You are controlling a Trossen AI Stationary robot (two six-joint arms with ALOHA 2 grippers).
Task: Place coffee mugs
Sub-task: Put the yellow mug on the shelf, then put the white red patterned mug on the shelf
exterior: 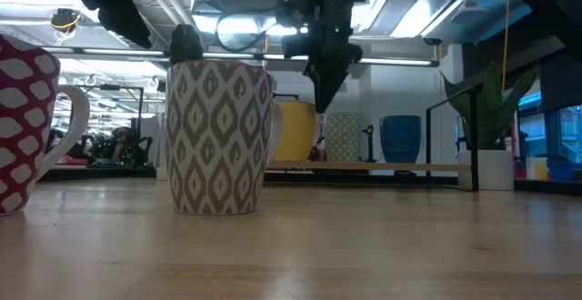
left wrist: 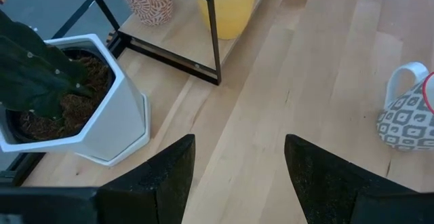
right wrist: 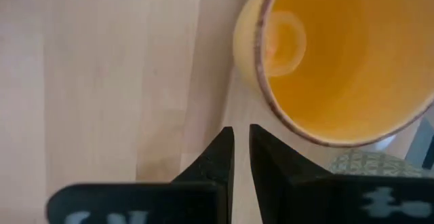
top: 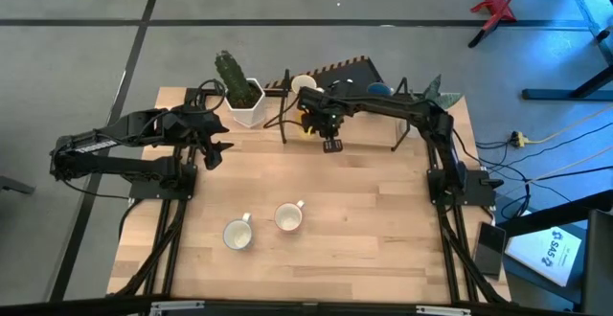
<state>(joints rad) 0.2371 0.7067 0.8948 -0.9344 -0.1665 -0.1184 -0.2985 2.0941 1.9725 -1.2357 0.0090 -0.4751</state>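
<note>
Two patterned mugs stand upright on the near half of the table: a grey-and-white mug (top: 288, 217) (exterior: 218, 136) and a red-and-white mug (top: 238, 233) (exterior: 23, 127). An orange-yellow mug (top: 311, 124) (right wrist: 339, 54) stands upright by the black rack at the far edge. A cream mug (top: 303, 84) and a dark blue mug (top: 378, 90) (exterior: 400, 138) are on the rack. My right gripper (top: 332, 144) (right wrist: 241, 149) hangs shut, pointing down, just on the near side of the orange mug and clear of it. My left gripper (top: 215, 148) (left wrist: 237, 176) is open above bare table near the cactus pot.
A white hexagonal cactus pot (top: 239, 91) (left wrist: 74, 108) stands at the far left, next to the black wire rack (left wrist: 203, 41). A small pot with a spiky plant (exterior: 486, 168) is at the far right. Bare wood lies across the table's middle and near right.
</note>
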